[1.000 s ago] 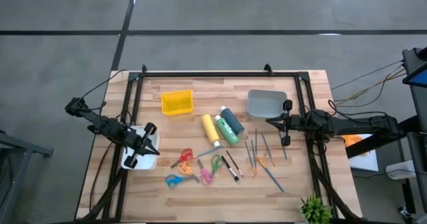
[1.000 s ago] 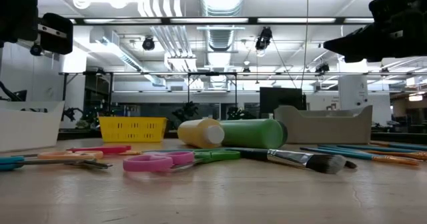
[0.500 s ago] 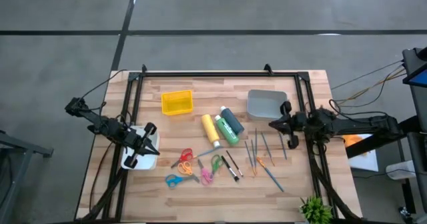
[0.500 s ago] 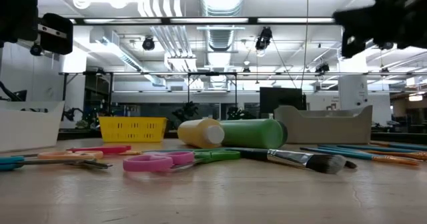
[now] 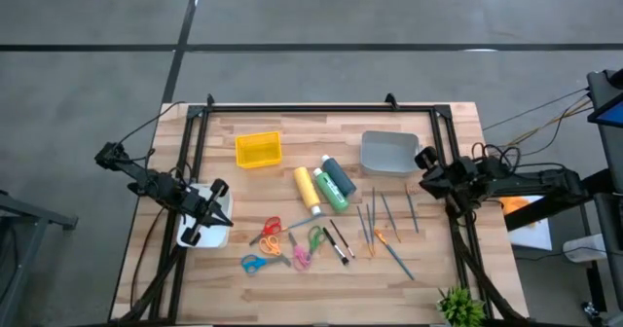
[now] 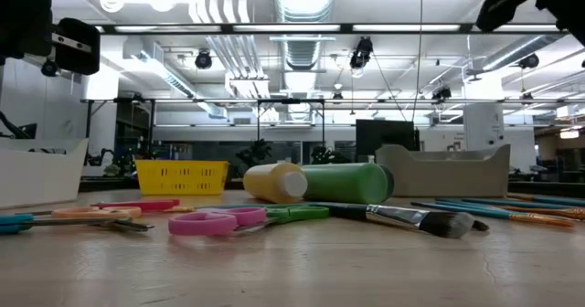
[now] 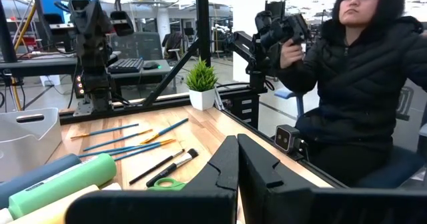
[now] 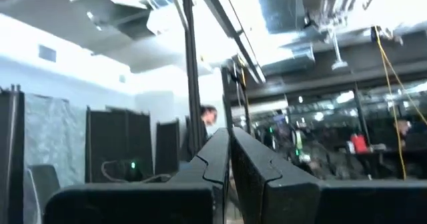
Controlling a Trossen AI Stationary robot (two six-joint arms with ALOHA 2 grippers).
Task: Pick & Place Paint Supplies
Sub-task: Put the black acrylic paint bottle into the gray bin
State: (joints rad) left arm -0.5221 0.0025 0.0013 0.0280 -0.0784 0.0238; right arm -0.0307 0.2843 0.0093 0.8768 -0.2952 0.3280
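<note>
The paint bottles (image 5: 324,185) lie on their sides, slanting near-right to far-left across the wooden table (image 5: 448,269). Brushes (image 5: 386,220) lie roughly near-to-far. Both the left gripper (image 5: 200,213) and the right gripper (image 5: 425,163) are closed and empty, with a workshop behind.

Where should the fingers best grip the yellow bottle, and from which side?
Probably at mid-body, from above. The yellow bottle lies on its side, and a green bottle lies close along one flank, so that gap looks tight for a finger; the fingers should close across its round width.

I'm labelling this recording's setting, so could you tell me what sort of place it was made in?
Most likely a robotics lab or workshop: exposed ceiling ducts and strip lighting overhead, a wooden table fitted with robot arms, and a person seated close by beside another arm rig.
</note>
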